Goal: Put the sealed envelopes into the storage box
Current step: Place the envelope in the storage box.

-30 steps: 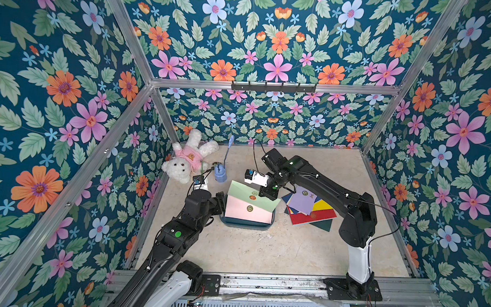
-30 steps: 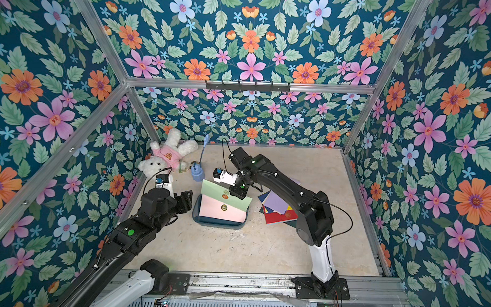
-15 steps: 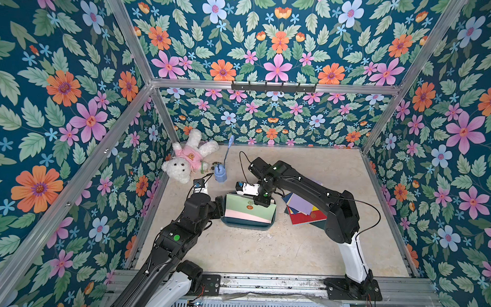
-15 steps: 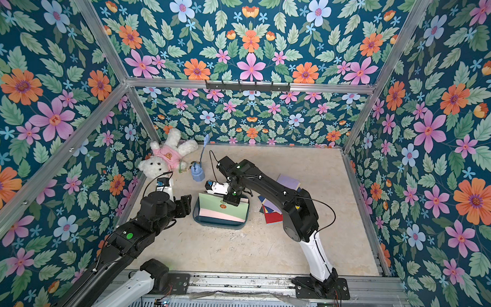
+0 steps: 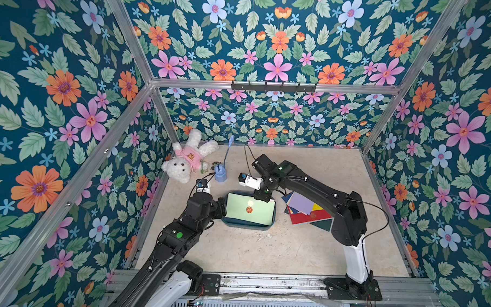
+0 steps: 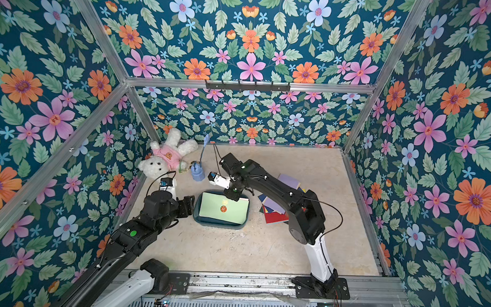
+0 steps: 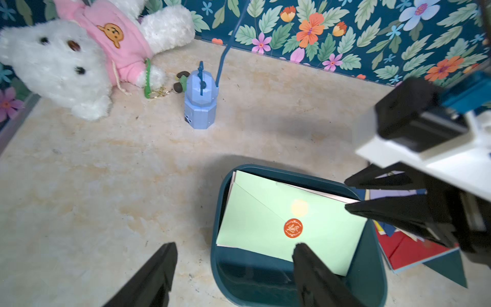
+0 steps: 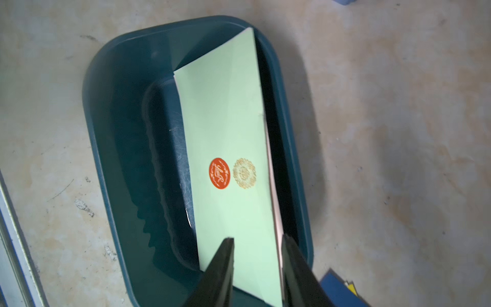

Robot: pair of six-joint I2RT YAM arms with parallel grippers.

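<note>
Two black arms lean over the beige table (image 5: 263,253), the right arm (image 5: 321,193) from 5 o'clock and the left arm (image 5: 179,236) from 7 o'clock in both top views. At the table's middle sits the storage box (image 5: 247,226). At the box's 3 o'clock lies a loose pile of sealed envelopes (image 5: 303,204), and a white teddy bear (image 5: 186,160) sprawls at 10 o'clock. A light green envelope (image 5: 237,207) lies slanted inside the box, over the pale pink edge (image 8: 275,191) of another. A light-blue cup (image 5: 220,174) stands at 11 o'clock.

The left gripper (image 7: 235,245) hovers at the box's 9 o'clock rim, spread wide and grasping nothing. The right gripper (image 8: 258,238), at the 1 o'clock corner, has its jaws parted astride the green envelope's edge, released. An orange seal sticker (image 5: 249,209) marks that envelope.
</note>
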